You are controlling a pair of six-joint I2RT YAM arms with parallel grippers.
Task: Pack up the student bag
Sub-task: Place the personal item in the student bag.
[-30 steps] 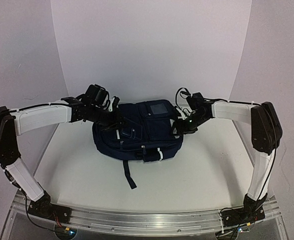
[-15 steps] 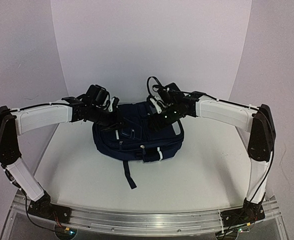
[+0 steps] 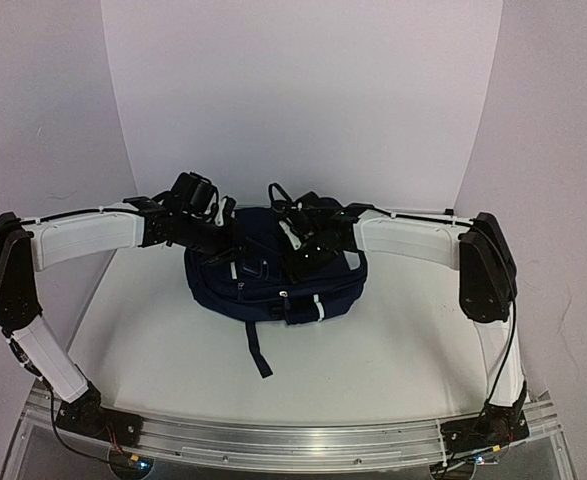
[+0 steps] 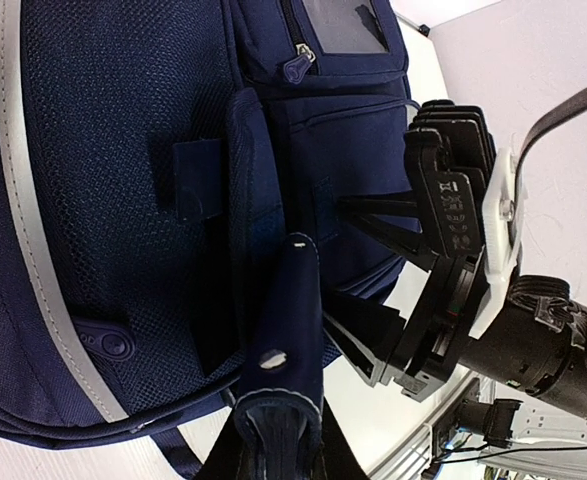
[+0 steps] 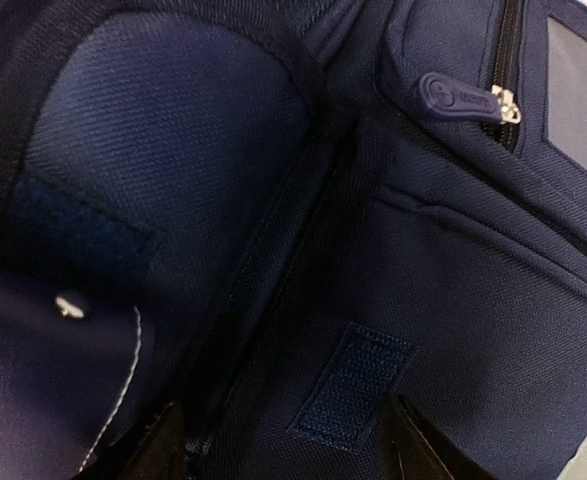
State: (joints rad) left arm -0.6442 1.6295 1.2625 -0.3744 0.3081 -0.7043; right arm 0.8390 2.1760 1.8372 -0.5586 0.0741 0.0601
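Left gripper apparently pinching flap, mesh student bag

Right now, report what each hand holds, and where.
Left hand pinches a studded navy piece, wallet or flap unclear, by its end; right hand, open, holds nothing.

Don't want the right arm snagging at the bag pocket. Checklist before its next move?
1. Flap grip: ok. The left tool is shut on the pocket flap and holds it off the student bag.
2. Right tool open: ok. Its fingers are apart with nothing between them.
3. Right tool at the pocket: ok. It is close over the velcro patch on the bag front.
4. Tools apart: ok. A gap shows in the left wrist view.
5. Pocket opening free inside: cannot tell. It is too dark.
6. Item to pack in a tool: not ok. Neither tool holds one.
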